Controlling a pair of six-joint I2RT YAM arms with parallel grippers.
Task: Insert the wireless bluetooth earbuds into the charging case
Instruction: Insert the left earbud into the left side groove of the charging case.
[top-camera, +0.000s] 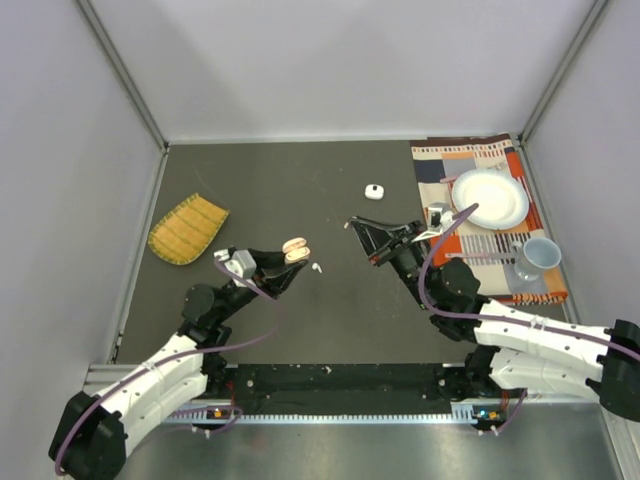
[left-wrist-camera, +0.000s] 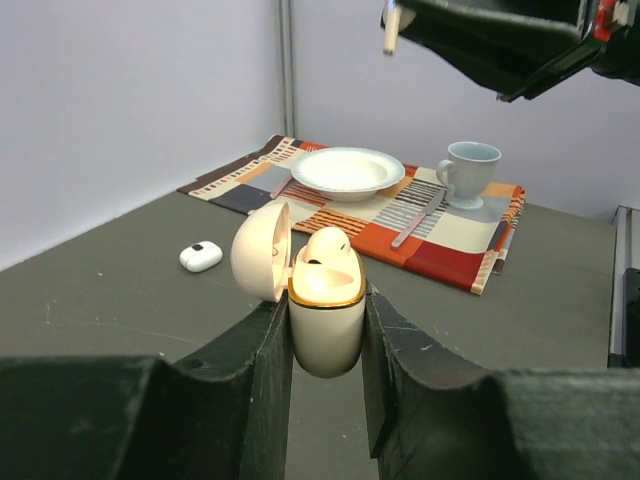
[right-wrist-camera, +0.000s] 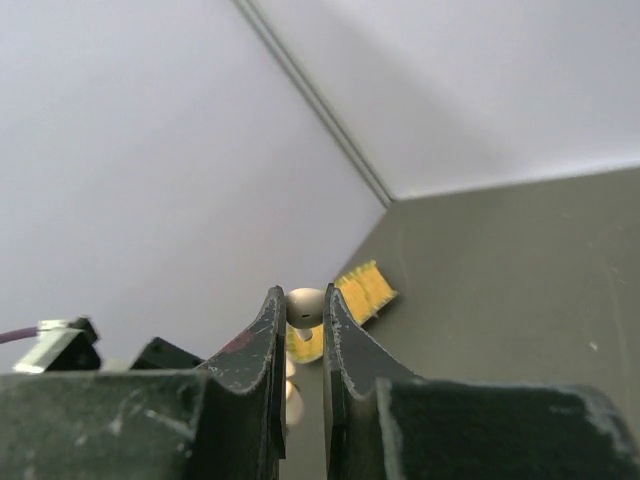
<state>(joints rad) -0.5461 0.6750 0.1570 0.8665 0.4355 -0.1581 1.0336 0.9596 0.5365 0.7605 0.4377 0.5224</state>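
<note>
My left gripper (top-camera: 290, 262) is shut on an open peach-pink charging case (top-camera: 294, 247) and holds it upright above the table. In the left wrist view the case (left-wrist-camera: 325, 320) sits between the fingers with its lid (left-wrist-camera: 261, 250) swung left and one peach earbud (left-wrist-camera: 327, 246) seated inside. My right gripper (top-camera: 353, 225) is shut on a pale earbud (right-wrist-camera: 305, 307), raised up and to the right of the case; that earbud also shows in the left wrist view (left-wrist-camera: 392, 30). A white earbud (top-camera: 317, 268) lies on the table beside the left gripper.
A small white charging case (top-camera: 374, 191) lies closed on the table toward the back. A patterned placemat (top-camera: 440, 165) at the back right carries a white plate (top-camera: 490, 198), cutlery and a blue cup (top-camera: 537, 256). A yellow mat (top-camera: 187, 229) lies at the left.
</note>
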